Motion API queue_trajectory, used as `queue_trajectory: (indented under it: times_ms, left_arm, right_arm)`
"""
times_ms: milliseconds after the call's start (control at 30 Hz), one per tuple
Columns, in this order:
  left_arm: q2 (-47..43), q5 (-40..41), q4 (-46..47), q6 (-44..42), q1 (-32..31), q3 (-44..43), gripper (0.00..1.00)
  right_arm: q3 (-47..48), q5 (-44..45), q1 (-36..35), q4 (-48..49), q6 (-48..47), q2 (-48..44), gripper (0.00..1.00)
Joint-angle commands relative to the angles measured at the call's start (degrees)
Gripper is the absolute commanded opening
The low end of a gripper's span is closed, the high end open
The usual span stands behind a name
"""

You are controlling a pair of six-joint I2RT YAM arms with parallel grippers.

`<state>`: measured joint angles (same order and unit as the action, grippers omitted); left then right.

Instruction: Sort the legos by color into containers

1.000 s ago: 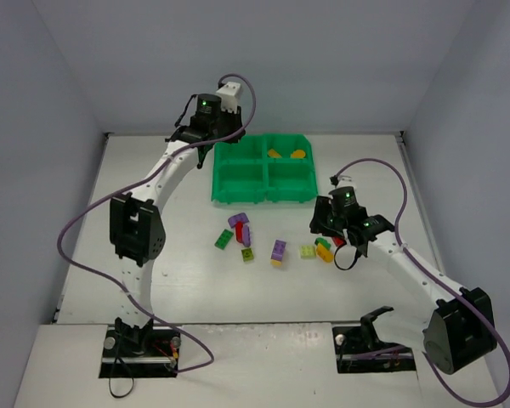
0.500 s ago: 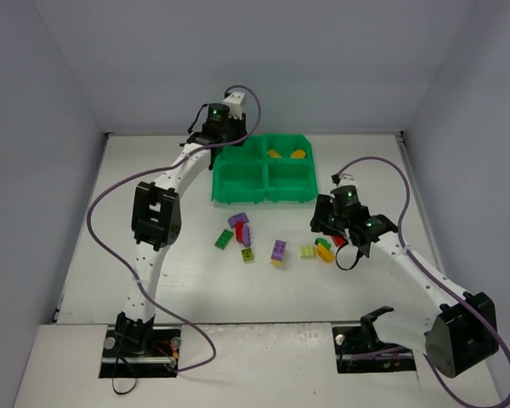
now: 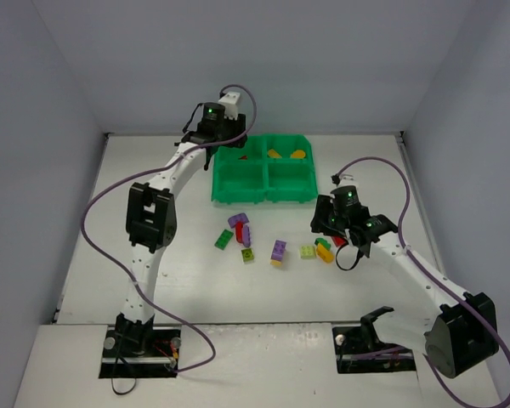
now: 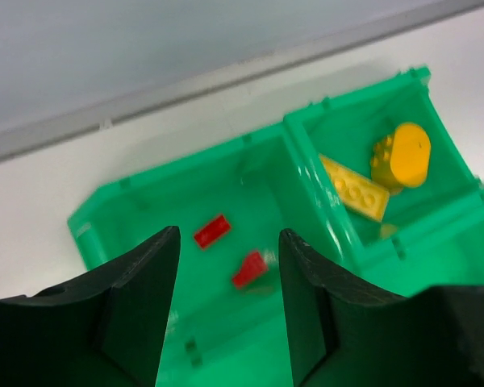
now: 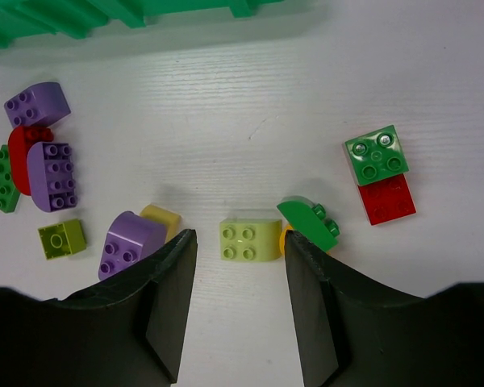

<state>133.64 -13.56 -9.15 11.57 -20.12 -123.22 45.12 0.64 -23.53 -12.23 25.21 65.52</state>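
Hovering above the green tray, the left fingers stand apart. Two red legos lie in the compartment at mid-frame, and two yellow legos in the one at upper right. Over the tabletop, the right fingers are apart too, with one lime lego showing between them. Three purple legos lie on the left and three green legos are scattered about.

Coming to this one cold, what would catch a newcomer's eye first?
The bright green tray at the far side of the table: yellow bricks in its far right compartment, two red bricks in the far left under the open left gripper. In front of it loose bricks in purple, green, red and lime lie scattered, the open right gripper over a lime brick.
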Motion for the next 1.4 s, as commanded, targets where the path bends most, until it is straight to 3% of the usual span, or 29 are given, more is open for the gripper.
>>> queue_trajectory:
  times_ms: [0,267,400,500,600,633,933,1267,1367]
  left_arm:
    - [-13.7,0.0,-2.4,0.0,0.2,2.8,0.47]
    - [-39.2,4.9,-10.6,-2.4,-1.4,32.7,0.50]
    - [-47.2,9.7,-12.9,-3.3,-5.8,48.7,0.59]
    - [-50.2,12.2,-12.4,-0.9,-8.4,55.7,0.63]
    - [-49.4,13.0,-12.2,2.0,-9.4,58.1,0.65]
    - [-48.9,13.0,-12.1,2.6,-9.8,58.9,0.74]
    - [-38.9,17.3,-10.3,4.6,-12.3,59.1,0.74]
    - [-33.9,19.6,-8.3,7.8,-17.5,61.3,0.65]
    - [-32.9,20.4,-9.4,8.8,-17.6,61.2,0.46]
  right_arm:
    - [2.6,1.6,0.5,0.6,-1.1,0.5,0.45]
    - [2.1,1.3,0.8,1.4,-1.5,1.2,0.45]
    - [2.1,0.7,1.0,2.6,-1.9,1.4,0.45]
    - [1.9,0.6,1.0,3.2,-2.0,1.8,0.45]
    - [1.8,0.2,1.1,3.6,-1.8,1.9,0.45]
    - [1.7,0.1,1.0,3.8,-1.8,1.9,0.45]
    - [1.0,-1.1,1.1,4.1,0.2,1.6,0.45]
    - [-0.5,-2.6,1.1,4.0,1.5,0.3,0.45]
    - [-0.7,-2.8,1.1,4.1,1.8,-0.1,0.45]
